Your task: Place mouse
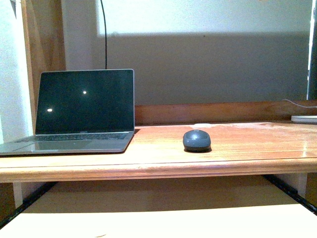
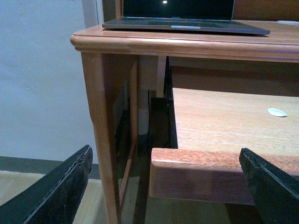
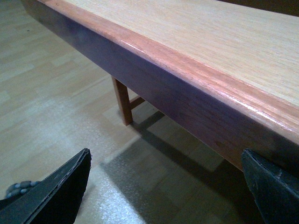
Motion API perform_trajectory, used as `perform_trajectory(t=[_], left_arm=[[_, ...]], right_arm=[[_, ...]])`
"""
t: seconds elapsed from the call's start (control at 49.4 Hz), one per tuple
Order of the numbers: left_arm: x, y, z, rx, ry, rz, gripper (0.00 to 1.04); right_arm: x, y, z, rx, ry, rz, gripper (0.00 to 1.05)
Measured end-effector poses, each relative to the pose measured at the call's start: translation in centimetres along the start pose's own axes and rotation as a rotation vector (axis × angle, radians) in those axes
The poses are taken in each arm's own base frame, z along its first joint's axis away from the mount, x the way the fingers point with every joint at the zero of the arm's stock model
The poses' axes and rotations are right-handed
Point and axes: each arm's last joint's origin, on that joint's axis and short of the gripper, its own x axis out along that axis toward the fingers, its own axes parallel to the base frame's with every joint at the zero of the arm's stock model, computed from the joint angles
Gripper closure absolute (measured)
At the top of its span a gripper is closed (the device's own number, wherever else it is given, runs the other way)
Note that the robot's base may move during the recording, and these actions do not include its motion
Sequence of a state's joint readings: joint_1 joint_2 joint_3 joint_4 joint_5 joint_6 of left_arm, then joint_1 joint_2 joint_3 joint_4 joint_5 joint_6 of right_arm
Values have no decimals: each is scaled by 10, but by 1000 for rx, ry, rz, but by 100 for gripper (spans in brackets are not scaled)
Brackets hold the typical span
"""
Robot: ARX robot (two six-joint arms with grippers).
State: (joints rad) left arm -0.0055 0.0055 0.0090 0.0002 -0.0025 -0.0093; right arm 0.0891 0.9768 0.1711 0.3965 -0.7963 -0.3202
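The dark grey mouse (image 1: 196,140) rests on the wooden desk top (image 1: 237,148), a little right of the middle, to the right of the laptop. Neither arm shows in the front view. My left gripper (image 2: 168,186) is open and empty, low in front of the pull-out shelf (image 2: 219,126) near the desk's left leg. Open and empty too, my right gripper (image 3: 168,186) hangs below the front edge of that pale shelf (image 3: 196,42), over the floor. Neither wrist view shows the mouse.
An open laptop (image 1: 81,111) with a dark screen stands at the desk's left end. A small flat white disc (image 2: 277,112) lies on the pull-out shelf. A white flat object (image 1: 304,119) with a cable sits at the far right. A desk leg (image 2: 105,140) stands close to the left gripper.
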Motion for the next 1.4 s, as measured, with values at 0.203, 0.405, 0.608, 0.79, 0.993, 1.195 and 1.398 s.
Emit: perform_trajectory(t=[0.203, 0.405, 0.608, 0.79, 0.993, 1.195, 1.398], left_arm=[[0, 0, 0, 0, 0, 0, 8], [0, 0, 0, 0, 0, 0, 8], [0, 0, 0, 0, 0, 0, 8], [0, 0, 0, 0, 0, 0, 8], [0, 0, 0, 0, 0, 0, 8], [0, 0, 0, 0, 0, 0, 8], [0, 0, 0, 0, 0, 0, 8]], right_arm=[[31, -10, 11, -17, 1, -97, 7], [84, -35, 32, -2, 9, -311, 7], [128, -54, 50, 24, 22, -487, 7], [157, -59, 63, 26, 51, -615, 7], [167, -55, 68, 54, 56, -668, 7], [152, -59, 78, 122, 17, -664, 7], [90, -62, 99, 242, -130, -776, 7]])
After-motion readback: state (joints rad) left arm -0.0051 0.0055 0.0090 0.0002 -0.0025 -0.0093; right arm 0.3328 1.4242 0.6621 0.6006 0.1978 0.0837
